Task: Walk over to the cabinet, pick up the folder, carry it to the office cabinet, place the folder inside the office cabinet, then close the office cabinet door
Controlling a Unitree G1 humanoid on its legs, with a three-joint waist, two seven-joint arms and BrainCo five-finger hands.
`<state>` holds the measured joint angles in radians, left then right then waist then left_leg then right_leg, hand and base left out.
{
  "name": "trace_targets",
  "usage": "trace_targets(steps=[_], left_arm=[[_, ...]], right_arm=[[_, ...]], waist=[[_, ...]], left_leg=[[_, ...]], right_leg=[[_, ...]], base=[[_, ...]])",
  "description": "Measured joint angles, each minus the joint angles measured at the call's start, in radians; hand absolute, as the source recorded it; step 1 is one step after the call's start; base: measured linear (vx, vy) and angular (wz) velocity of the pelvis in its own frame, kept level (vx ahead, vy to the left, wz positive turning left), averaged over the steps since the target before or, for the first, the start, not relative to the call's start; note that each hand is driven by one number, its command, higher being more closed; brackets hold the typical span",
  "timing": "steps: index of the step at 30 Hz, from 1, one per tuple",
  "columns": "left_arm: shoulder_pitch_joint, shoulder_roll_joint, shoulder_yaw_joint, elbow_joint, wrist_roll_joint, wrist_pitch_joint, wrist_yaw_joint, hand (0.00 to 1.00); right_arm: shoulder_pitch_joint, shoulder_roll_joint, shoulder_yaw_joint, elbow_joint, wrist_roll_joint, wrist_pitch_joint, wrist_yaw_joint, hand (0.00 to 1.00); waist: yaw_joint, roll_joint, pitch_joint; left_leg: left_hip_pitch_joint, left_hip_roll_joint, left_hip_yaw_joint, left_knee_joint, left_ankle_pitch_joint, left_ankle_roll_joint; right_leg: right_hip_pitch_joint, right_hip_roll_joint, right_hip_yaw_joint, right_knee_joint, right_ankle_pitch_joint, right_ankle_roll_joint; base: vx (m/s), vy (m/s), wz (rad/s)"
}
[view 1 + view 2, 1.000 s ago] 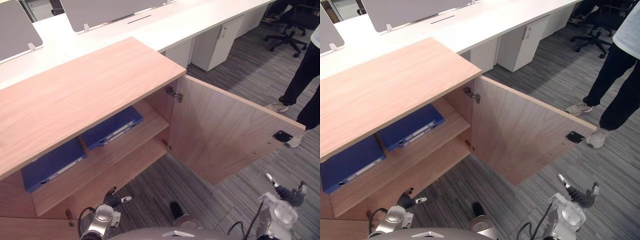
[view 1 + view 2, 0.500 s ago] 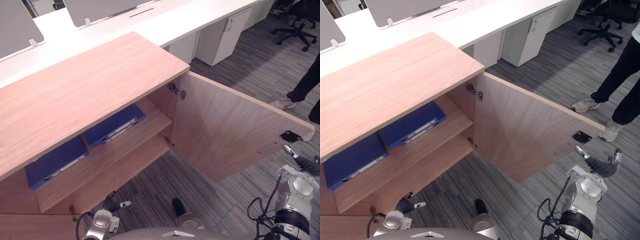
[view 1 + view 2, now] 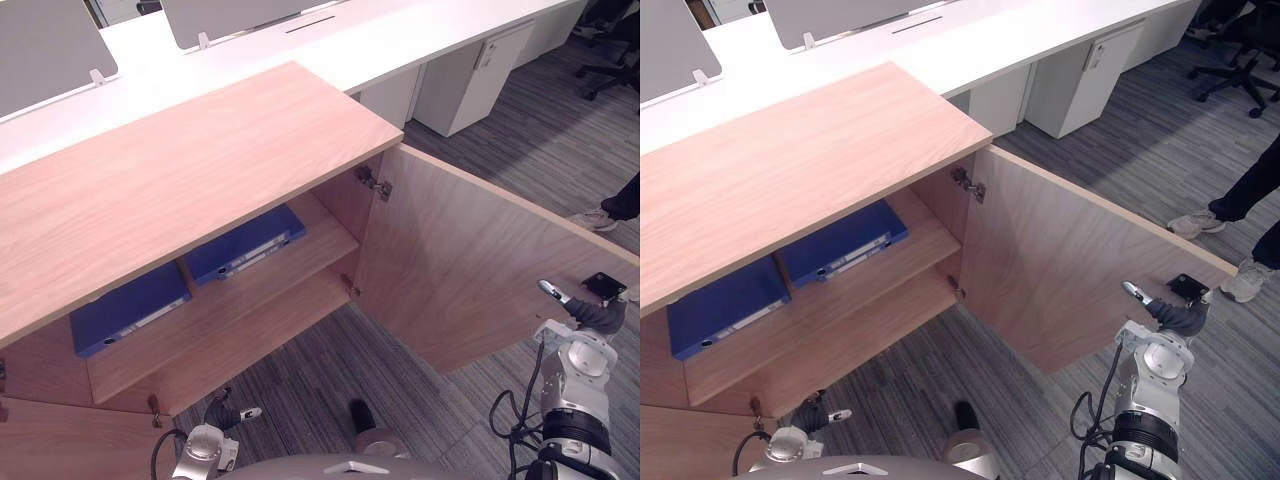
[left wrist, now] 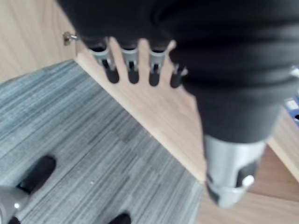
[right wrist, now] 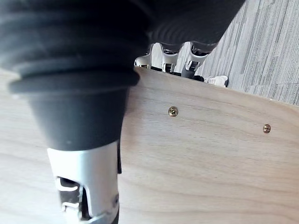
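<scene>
Two blue folders lie flat on the shelf inside the open wooden office cabinet (image 3: 200, 170), one to the right (image 3: 245, 250) and one to the left (image 3: 130, 308). The cabinet door (image 3: 470, 270) stands swung wide open toward me. My right hand (image 3: 598, 316) is up at the door's outer top edge beside a black latch plate (image 3: 1187, 287). In the right wrist view its fingers (image 5: 170, 53) reach straight over that edge, holding nothing. My left hand (image 3: 222, 412) hangs low by the cabinet's bottom board, its fingers (image 4: 131, 65) straight and empty.
A long white desk (image 3: 330, 50) with grey dividers runs behind the cabinet, with white drawer units (image 3: 1080, 85) under it. A person's legs and shoes (image 3: 1245, 215) stand on the grey carpet just past the door. An office chair (image 3: 1240, 60) is at the back right.
My right hand has moved across and a little up to the door's outer edge. The camera has shifted, sliding the whole scene.
</scene>
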<state>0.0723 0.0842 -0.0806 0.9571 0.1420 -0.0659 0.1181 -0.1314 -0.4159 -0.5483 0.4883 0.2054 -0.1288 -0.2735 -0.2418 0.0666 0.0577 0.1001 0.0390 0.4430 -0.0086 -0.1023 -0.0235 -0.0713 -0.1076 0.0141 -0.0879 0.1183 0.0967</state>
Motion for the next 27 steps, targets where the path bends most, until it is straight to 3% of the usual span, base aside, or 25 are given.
trace_targets(steps=[3,11,19,27], left_arm=[[-0.002,0.000,0.000,-0.001,0.000,0.000,0.000,0.00],[-0.008,-0.003,0.002,-0.002,0.001,0.002,0.002,0.00],[-0.015,-0.006,-0.002,0.000,0.019,0.009,0.013,0.00],[-0.028,-0.007,-0.023,0.016,0.019,0.017,0.050,0.00]], right_arm=[[0.001,0.030,-0.002,-0.003,-0.005,-0.001,-0.003,0.00],[0.112,0.241,-0.004,-0.192,-0.009,-0.024,-0.047,0.00],[0.316,0.424,0.124,-0.399,-0.039,-0.047,-0.086,0.00],[0.487,0.459,0.288,-0.522,-0.058,-0.052,-0.076,0.00]], waist=[[0.000,-0.006,0.004],[0.000,-0.016,0.004],[-0.003,-0.047,-0.006],[-0.003,-0.056,-0.014]], left_leg=[[0.003,-0.002,-0.003,-0.013,0.011,-0.001],[0.005,0.003,-0.003,-0.013,0.017,-0.003],[0.008,0.006,0.007,-0.012,0.019,-0.005],[0.008,0.006,0.025,-0.007,0.019,-0.007]], right_leg=[[-0.002,0.000,-0.002,0.000,0.002,0.003],[-0.001,0.005,-0.001,0.000,0.005,0.005],[-0.004,0.010,0.015,0.000,0.014,0.003],[-0.014,0.011,0.037,0.000,0.025,0.001]], base=[[-0.10,-0.055,0.02],[-0.08,-0.053,-0.01],[-0.07,-0.049,-0.05],[-0.08,-0.045,-0.08]])
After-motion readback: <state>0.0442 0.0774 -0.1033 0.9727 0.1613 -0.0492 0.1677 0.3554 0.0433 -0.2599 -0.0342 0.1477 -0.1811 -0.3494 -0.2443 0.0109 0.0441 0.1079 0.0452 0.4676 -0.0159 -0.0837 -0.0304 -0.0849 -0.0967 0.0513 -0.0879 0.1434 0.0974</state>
